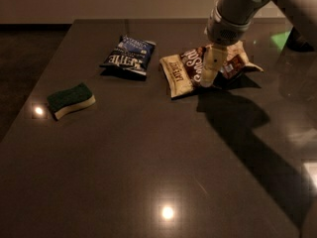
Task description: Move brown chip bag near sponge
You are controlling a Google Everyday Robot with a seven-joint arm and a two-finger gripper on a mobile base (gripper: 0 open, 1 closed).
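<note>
Table, to begin with: what is it?
A broad, dark, glossy tabletop [124,172] with ceiling lights mirrored in it.

And the next biggest thing?
The grey robot arm [233,14] coming in from the upper right, casting a heavy shadow toward the near right.

The task's bag?
The large crinkled dark-brown foil chip bag [181,73] with a cream end and white lettering lies flat at the far right-centre. It is well apart from the sponge.

What is beside it?
A smaller dark-blue chip bag [128,56], just to its left and not touching it.

The sponge?
A small wavy-edged sponge [71,99], green scrub top over cream foam, sits alone near the left edge.

And the gripper?
The cream-coloured gripper [205,81] points down over the middle of the brown bag. I cannot tell how wide it stands or whether it has hold of anything.
</note>
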